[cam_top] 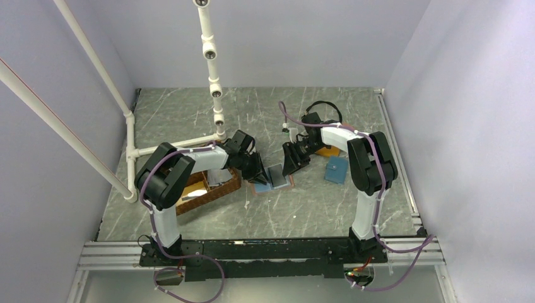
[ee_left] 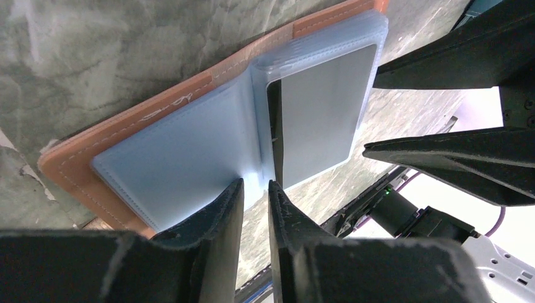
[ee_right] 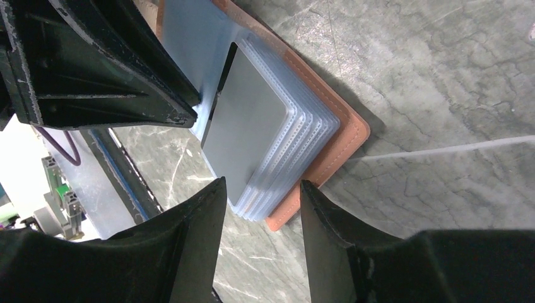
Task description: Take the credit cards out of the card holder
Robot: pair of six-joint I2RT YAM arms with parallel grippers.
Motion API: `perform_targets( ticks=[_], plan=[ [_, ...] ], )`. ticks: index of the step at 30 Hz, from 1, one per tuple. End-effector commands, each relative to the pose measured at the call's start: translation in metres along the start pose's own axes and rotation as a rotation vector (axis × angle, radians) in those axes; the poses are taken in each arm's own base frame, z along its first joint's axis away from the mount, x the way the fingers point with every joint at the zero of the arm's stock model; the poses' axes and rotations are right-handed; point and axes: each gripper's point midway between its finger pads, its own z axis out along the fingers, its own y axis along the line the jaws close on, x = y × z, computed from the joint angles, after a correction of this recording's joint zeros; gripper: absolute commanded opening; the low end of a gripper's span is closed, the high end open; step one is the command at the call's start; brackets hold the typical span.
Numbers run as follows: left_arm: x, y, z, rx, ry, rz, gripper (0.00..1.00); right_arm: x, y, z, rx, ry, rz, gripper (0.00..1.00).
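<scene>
The card holder (ee_left: 82, 170) is lying open and flat on the desk (cam_top: 315, 211), pretty much in the middle between my two arms. It has a salmon-pink cover with stitching round the edge and light-blue pockets inside. The half toward the right arm carries a fanned stack of clear sleeves, and a grey card (ee_left: 322, 107) sits in the top one. I can't tell whether the sleeves under it hold more.

The left hand (ee_left: 254, 192) is down at the near edge of the pockets, right by the fold, fingers only a narrow slit apart. I can't tell if it's actually pinching the blue plastic or just parked there. The right hand (ee_right: 262, 184) is about half open, one finger on either side of the sleeve stack's corner, holding nothing. Both hands crowd the holder.

Around it: a wicker basket (cam_top: 214, 196) under the left arm, a teal-blue wallet (cam_top: 336, 169) just beside the right arm, and an orange wallet (cam_top: 328, 151) behind that, half hidden by the arm. A white pipe frame (cam_top: 130, 136) stands further back on the left.
</scene>
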Motion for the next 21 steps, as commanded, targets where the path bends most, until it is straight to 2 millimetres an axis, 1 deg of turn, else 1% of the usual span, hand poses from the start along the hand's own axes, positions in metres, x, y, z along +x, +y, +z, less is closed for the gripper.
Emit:
perform_targets(
  ticks=[1,8,21],
  plan=[
    [-0.007,-0.01,-0.001,0.017,-0.016,0.027,0.26,-0.013,0.01,-0.014,0.018,-0.058,-0.061,0.49],
    [-0.005,-0.011,0.001,0.02,-0.009,0.028,0.25,-0.014,0.014,-0.014,-0.002,-0.064,-0.064,0.48],
    [-0.004,-0.012,0.002,0.025,0.0,0.029,0.25,-0.01,0.015,-0.004,-0.056,-0.043,-0.014,0.45]
  ],
)
